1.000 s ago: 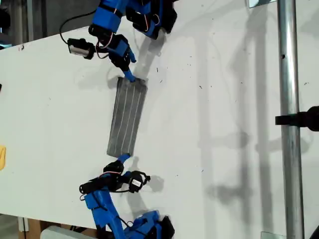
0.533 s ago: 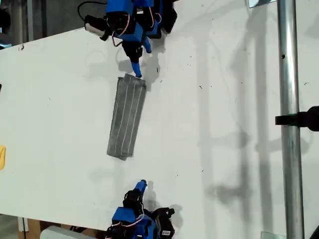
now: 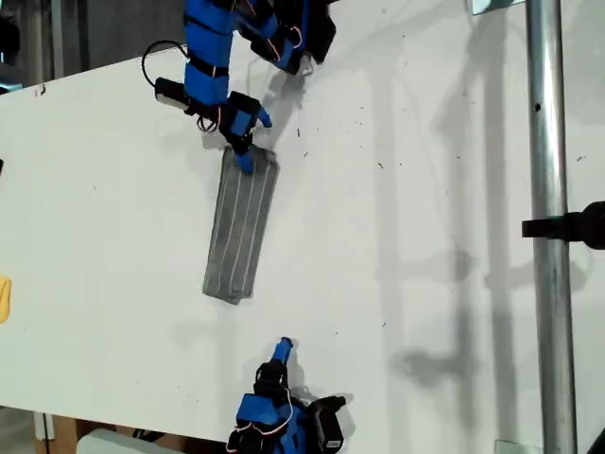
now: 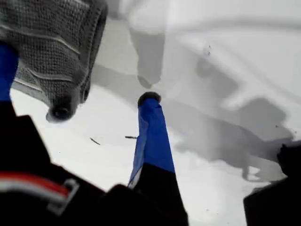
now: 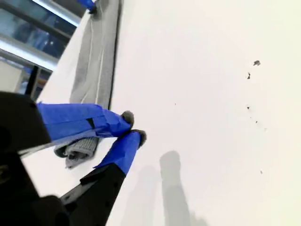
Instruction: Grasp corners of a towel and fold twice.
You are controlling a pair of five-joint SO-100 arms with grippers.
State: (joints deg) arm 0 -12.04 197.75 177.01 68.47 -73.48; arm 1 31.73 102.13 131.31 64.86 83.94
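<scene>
My first claw (image 3: 253, 142) is open astride the folded towel's (image 3: 241, 227) 12 o'clock corner in the exterior view, probably to pinch it, while my second claw (image 3: 283, 346) waits closed and empty at 6.

Towel (image 3: 242, 225) grey, thin pale stripes; table (image 3: 425, 189) white.

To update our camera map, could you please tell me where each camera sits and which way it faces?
Exterior view: overhead, looking down on the table, the towel and both arms.
First wrist view: on my first hand, facing the towel's near end; open blue fingers show.
Second wrist view: on my second hand, looking along the towel's length; its blue fingers, tips together, show.
Shared: exterior and second wrist views both show my first hand at the towel's far end.
</scene>
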